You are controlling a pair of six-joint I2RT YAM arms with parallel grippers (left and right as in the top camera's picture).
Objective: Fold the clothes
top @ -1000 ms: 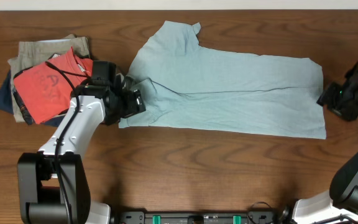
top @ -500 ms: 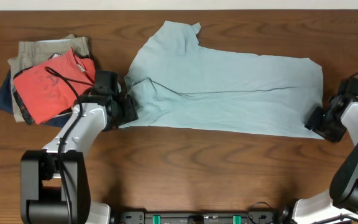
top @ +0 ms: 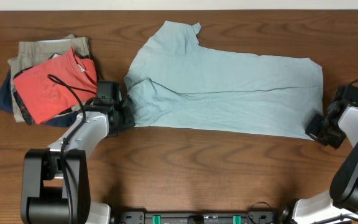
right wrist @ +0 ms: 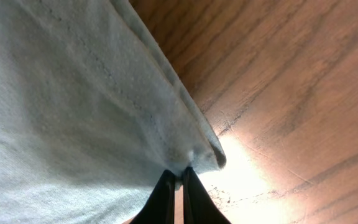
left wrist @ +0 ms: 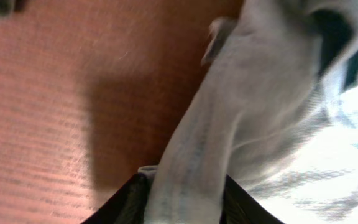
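Note:
The clothes (top: 229, 93), one pale light-blue garment, lie spread flat across the middle of the table. My left gripper (top: 124, 115) is at the garment's lower-left corner. In the left wrist view a thick fold of the clothes (left wrist: 278, 112) fills the gap of the left gripper (left wrist: 185, 205), touching both black fingers. My right gripper (top: 319, 129) is at the lower-right corner. In the right wrist view the right gripper (right wrist: 179, 180) is pinched shut on the hemmed corner of the clothes (right wrist: 61, 93).
A pile of other garments sits at the far left: a red-orange T-shirt (top: 51, 87) on top of khaki cloth (top: 42, 50) and navy cloth (top: 4, 99). The left arm's cable crosses the T-shirt. Bare wooden table (top: 229, 174) runs along the front.
The left gripper slid to the garment's lower-left corner and closed on a fold. The right gripper came down to the lower-right corner and pinched the hem shut.

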